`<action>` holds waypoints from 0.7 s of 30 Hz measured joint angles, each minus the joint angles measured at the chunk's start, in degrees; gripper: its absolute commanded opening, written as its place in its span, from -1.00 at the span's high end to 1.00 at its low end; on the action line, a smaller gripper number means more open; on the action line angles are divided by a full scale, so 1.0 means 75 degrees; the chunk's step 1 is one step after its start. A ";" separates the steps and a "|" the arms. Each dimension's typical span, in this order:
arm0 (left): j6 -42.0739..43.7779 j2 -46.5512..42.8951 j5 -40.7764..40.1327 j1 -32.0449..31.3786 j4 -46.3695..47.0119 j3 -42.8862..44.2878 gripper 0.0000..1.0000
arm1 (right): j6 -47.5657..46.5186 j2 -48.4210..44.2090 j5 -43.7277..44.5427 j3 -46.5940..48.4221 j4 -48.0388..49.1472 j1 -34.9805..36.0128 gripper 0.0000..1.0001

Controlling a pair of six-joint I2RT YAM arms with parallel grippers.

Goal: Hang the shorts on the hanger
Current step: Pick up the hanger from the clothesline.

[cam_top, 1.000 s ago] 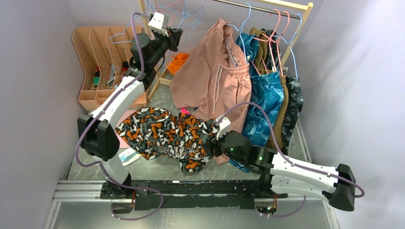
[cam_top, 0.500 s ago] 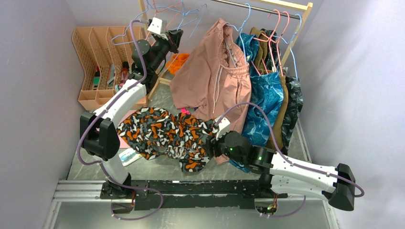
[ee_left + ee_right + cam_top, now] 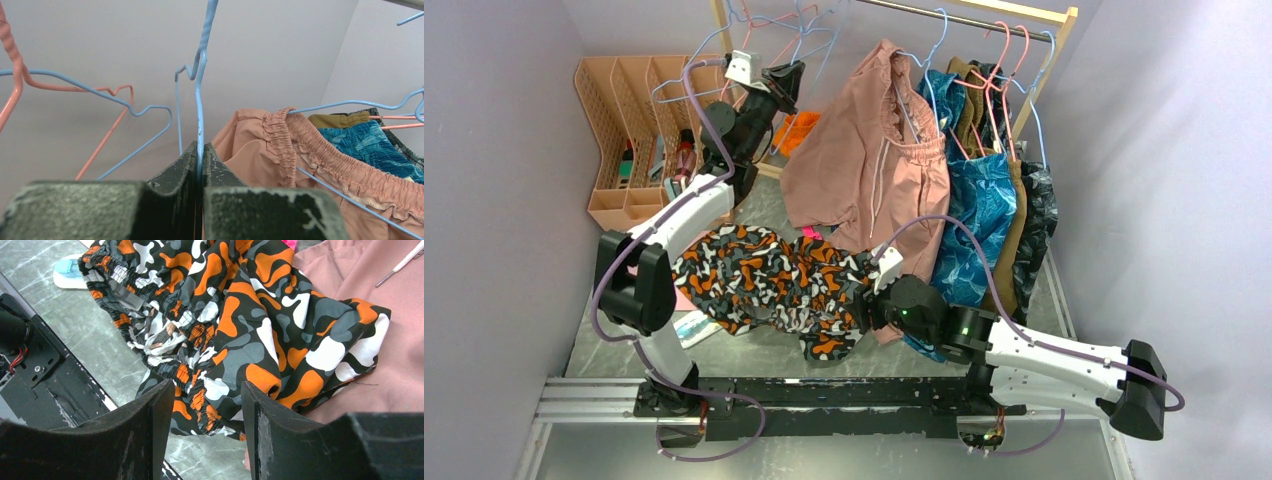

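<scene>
The shorts, in an orange, black, white and grey blotch print, lie crumpled on the grey floor in front of the arms. My right gripper hovers at their right edge. In the right wrist view it stands open just above the gathered waistband of the shorts, and nothing is between its fingers. My left gripper is raised to the clothes rail at the back left. Seen from the left wrist, it is shut on the thin wire of the light-blue hanger, which runs straight up from the jaws.
A dusty-pink garment and a blue leaf-print garment hang from the metal rail. More pink hangers and blue ones hang left of the held one. A peach file organizer stands at the back left.
My left gripper has finished closing on the hanger wire, and its wrist has shifted a little left. The right arm and the shorts have not moved.
</scene>
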 measured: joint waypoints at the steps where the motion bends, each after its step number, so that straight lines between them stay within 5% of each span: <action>1: -0.0029 0.0023 -0.0006 0.0000 0.0061 0.0000 0.86 | 0.0000 0.0009 0.0000 0.0000 0.0000 0.0000 -0.10; 21: -0.0632 0.0772 -0.0009 0.0000 0.1743 0.0000 0.86 | -0.0003 0.0329 -0.0003 0.0000 0.0003 0.0000 -0.10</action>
